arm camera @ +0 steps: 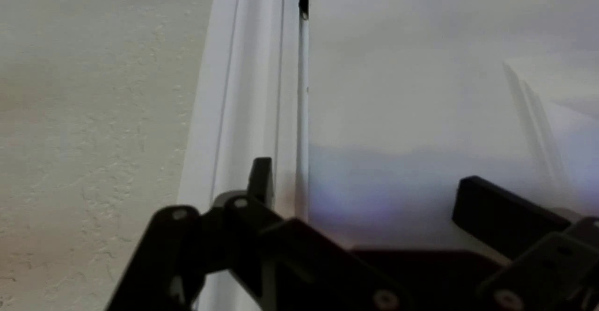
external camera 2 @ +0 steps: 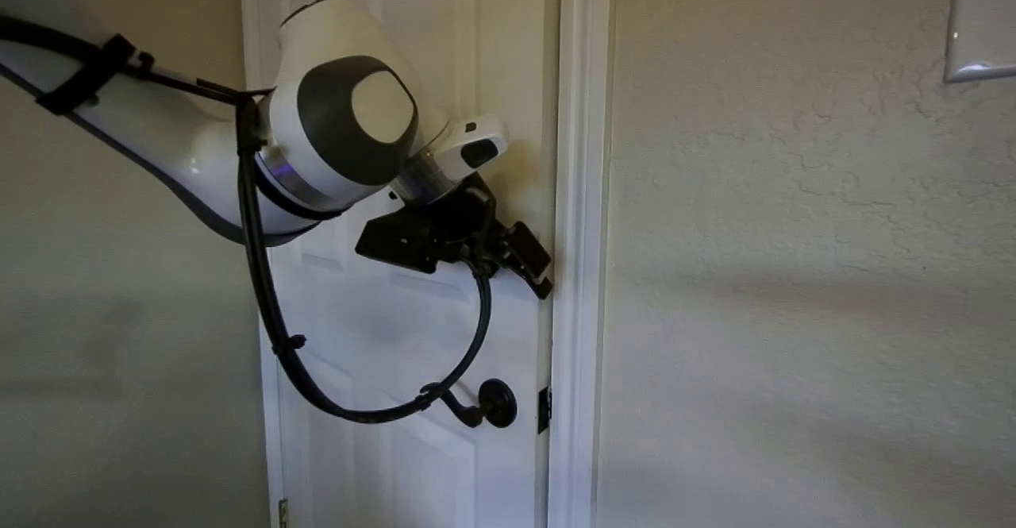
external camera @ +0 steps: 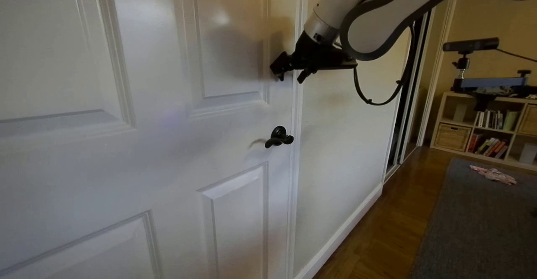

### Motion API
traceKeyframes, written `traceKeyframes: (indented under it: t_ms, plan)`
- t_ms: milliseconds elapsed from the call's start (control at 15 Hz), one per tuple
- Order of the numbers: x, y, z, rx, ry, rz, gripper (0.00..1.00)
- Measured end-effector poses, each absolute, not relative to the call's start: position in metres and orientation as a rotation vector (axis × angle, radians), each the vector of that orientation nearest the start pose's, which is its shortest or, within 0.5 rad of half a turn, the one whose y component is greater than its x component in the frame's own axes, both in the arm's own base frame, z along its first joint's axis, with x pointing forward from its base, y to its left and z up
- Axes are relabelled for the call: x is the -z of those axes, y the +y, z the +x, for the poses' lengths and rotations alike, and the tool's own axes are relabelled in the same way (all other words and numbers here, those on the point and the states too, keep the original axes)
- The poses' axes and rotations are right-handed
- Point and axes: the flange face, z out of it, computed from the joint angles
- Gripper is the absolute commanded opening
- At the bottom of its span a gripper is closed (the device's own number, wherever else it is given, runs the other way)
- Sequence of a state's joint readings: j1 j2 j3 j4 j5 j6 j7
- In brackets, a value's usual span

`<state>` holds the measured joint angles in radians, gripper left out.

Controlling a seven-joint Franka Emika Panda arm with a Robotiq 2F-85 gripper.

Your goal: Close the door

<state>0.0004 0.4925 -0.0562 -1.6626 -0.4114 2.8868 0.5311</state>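
Observation:
The large white panelled door stands in or nearly in its frame; it also shows in an exterior view and the wrist view. A narrow gap runs along its handle-side edge, with a dark latch plate. I cannot tell if it is latched. The black lever handle shows in both exterior views. My gripper is above the handle at the door's edge, fingers apart and empty in the wrist view. One finger lies over the frame, one over the door; contact is unclear.
White door trim and a plain wall adjoin the door edge. The arm's cable hangs in a loop before the door. A bookshelf with a camera stand, and a grey rug with a cloth, are farther off.

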Motion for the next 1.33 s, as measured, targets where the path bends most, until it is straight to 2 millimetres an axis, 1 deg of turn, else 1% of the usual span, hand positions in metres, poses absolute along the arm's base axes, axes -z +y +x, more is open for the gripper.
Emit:
traceKeyframes:
  t_ms: [200,533,1000,1333]
  plan:
    - [-0.398,-0.008,0.730,1.196,0.309,-2.983,1.00]
    - [-0.400,-0.009,0.739,1.213,0.302,-2.979,1.00]
    - [-0.408,-0.017,0.738,1.215,0.282,-2.997,1.00]
    - [-0.410,-0.018,0.738,1.216,0.255,-3.011,1.00]
